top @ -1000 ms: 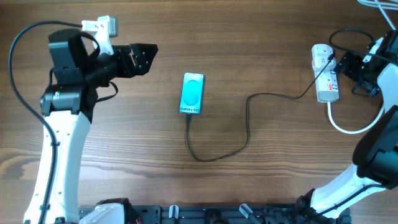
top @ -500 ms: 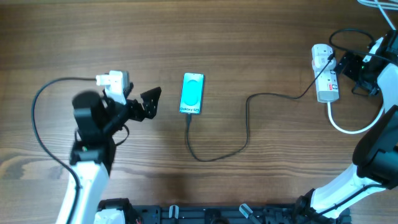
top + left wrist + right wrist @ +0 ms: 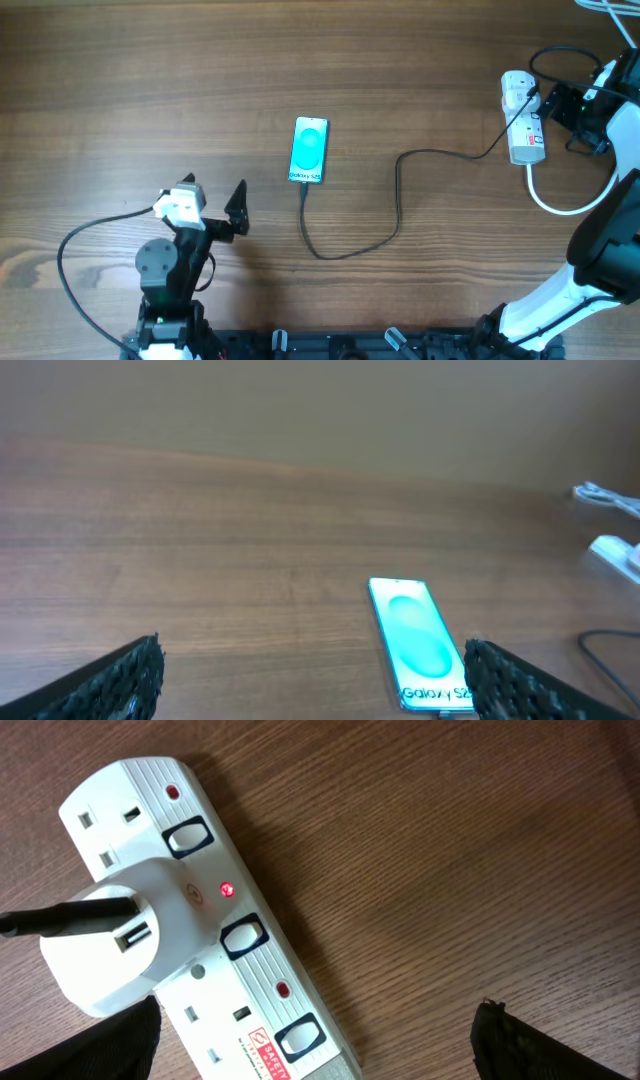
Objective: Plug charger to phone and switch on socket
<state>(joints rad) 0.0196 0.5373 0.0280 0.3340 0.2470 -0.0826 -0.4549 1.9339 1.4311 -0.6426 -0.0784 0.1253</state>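
Phone (image 3: pixel 309 150) lies flat mid-table, screen up and lit teal, with the white text band at the end nearer the robot.

Charger (image 3: pixel 398 190): the thin black cable meets the phone's near edge, loops toward the robot, then runs away to the right-arm side of the phone and up to the socket (image 3: pixel 523 120). The overhead view is too small to confirm that the connector is fully seated. At the other end, the cable enters a white adapter (image 3: pixel 120 940) seated in the strip.

Socket sits well apart from the phone, far on the right-arm side. In the right wrist view a red lamp (image 3: pixel 227 889) glows beside the adapter's outlet, while the other lamps look dark.

Right gripper (image 3: pixel 553 100) hovers just beside the socket, fingers (image 3: pixel 515 1040) spread wide, holding nothing. Left gripper (image 3: pixel 237 205) is on the left-arm side of the phone, nearer the robot, fingers (image 3: pixel 120 675) likewise apart and empty.

Judgement: both steps look done, cable at the phone and switch lit. The next move needs only a check of the phone-end seating, then lifting the right gripper off without catching the cable.
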